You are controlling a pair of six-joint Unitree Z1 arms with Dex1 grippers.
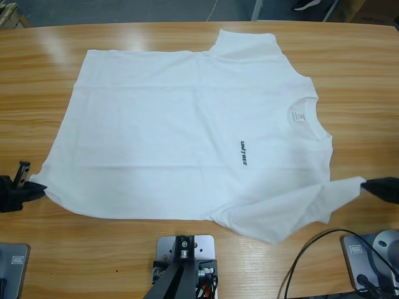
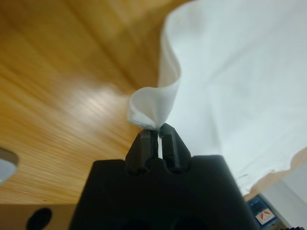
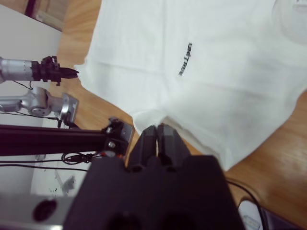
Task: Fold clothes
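**Gripping both near corners of the shirt**

Starting at the near edge of the table point(image 1: 93, 249), both arms have hold of the same long side of the T-shirt point(image 1: 187, 131). The left gripper point(image 1: 31, 189) comes in from the left edge of the table and has its jaws pressed together on the near hem corner; the left wrist view shows a small curl of white cloth pinched right at the tips of the left gripper point(image 2: 157, 132), with only a sliver of fabric between them. The right gripper point(image 1: 368, 185) reaches in from the right edge, and the near sleeve is drawn out to a point that ends at it. In the right wrist view the right gripper point(image 3: 157, 129) looks closed tight against the cloth edge, though I cannot see the fabric actually between the tips there.

Past the grippers, the shirt lies flat, chest up, its long axis running left to right along the table: hem toward the left end, round collar point(image 1: 305, 118) toward the right, the dark lettering point(image 1: 242, 153) near the middle. The far sleeve point(image 1: 246, 43) points toward the far edge of the table.

What the coming move turns on, by my reckoning, is that the whole body of the shirt lies away from both grippers, toward the far edge. Carrying the near side over toward the far side would make a lengthwise fold, and the two arms would need to travel together.
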